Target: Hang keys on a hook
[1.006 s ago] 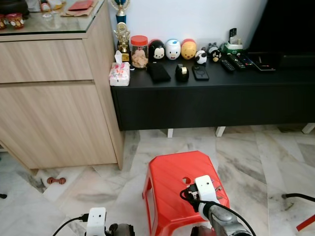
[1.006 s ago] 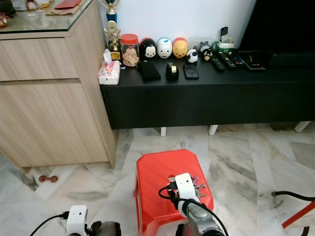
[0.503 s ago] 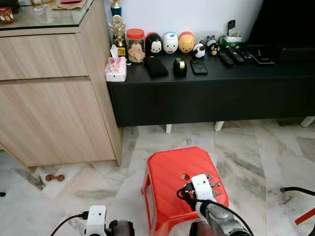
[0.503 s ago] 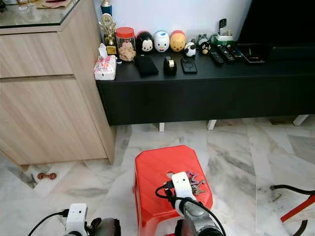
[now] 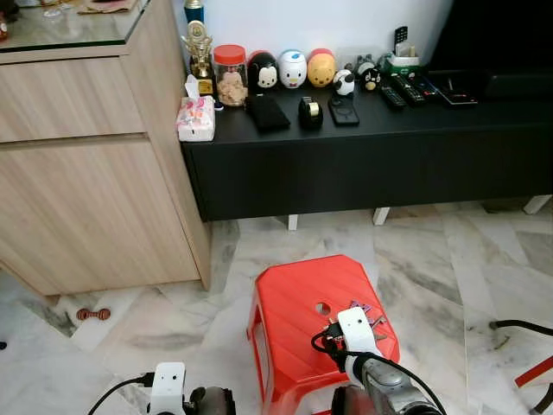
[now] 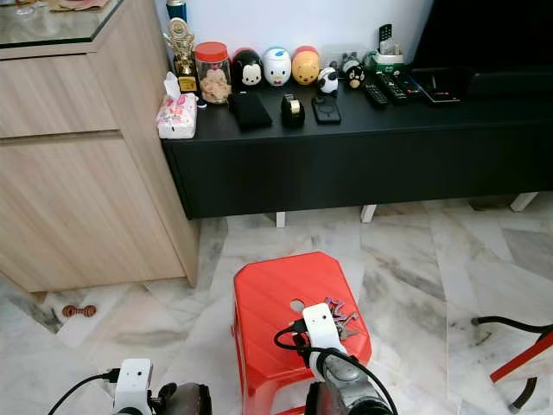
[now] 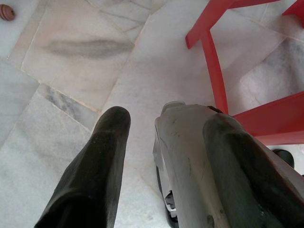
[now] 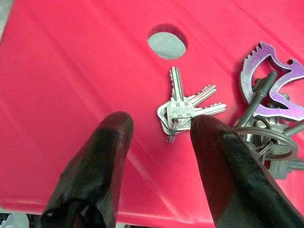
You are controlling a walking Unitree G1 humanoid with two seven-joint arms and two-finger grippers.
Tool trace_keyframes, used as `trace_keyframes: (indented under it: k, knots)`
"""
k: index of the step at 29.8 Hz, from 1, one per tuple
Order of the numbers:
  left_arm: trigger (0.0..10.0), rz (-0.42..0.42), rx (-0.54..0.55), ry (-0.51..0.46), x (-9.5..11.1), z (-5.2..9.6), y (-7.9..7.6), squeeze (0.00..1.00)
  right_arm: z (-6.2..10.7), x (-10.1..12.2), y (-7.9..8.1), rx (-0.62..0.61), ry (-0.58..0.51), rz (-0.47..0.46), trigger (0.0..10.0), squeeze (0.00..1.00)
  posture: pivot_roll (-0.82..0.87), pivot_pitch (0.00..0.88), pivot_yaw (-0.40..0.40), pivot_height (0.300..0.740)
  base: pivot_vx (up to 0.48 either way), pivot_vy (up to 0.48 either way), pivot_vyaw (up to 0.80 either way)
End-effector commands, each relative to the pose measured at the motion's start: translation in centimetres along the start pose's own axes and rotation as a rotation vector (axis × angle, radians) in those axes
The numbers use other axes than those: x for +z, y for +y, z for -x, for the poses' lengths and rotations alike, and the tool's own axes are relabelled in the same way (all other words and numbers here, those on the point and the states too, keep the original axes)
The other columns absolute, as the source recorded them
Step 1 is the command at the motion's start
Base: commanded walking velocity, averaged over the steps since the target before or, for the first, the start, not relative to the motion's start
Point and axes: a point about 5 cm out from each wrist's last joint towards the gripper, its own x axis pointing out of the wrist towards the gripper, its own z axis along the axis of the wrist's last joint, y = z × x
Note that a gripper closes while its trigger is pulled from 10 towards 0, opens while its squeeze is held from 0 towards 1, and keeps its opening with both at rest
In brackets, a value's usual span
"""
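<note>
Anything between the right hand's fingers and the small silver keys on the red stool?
Nothing: in the right wrist view, bare red stool top separates the open right hand from the small silver keys.

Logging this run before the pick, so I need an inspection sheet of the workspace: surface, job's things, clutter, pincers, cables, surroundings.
Surface: red plastic stool with a round hole in its top, on marble floor.
Job's things: small key bunch flat on the stool; larger key ring with a purple tool beside it; hook: nothing seen.
Clutter: small brown object on the floor by the cabinet.
Pincers: right pincer open, hovering over the small key bunch; left pincer open, well above the floor.
Cables: black cables to the cameras on both arms.
Surroundings: wooden cabinet; black TV console carrying figurines, a jar and remotes.
</note>
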Motion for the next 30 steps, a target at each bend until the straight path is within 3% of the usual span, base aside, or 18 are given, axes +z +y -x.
trace_keyframes:
  k: [1,29,30]
  knots:
    - [10.0,-0.017,-0.097,0.229,-5.9,2.0,-2.7,0.00,0.0,-0.4,0.0,-0.007,0.028,0.004,10.0,0.00,0.13,0.132,-0.094,0.623,0.000,0.000,0.00]
    - [10.0,-0.027,-0.104,0.240,-7.0,2.6,-2.9,0.00,-0.1,0.2,0.3,-0.013,0.005,0.010,10.0,0.00,0.12,0.191,-0.095,0.623,0.000,0.000,0.00]
    - [10.0,-0.027,-0.104,0.240,-7.0,2.7,-2.9,0.00,-0.1,0.2,0.3,-0.012,0.005,0.010,9.3,0.00,0.12,0.193,-0.096,0.623,0.000,0.000,0.00]
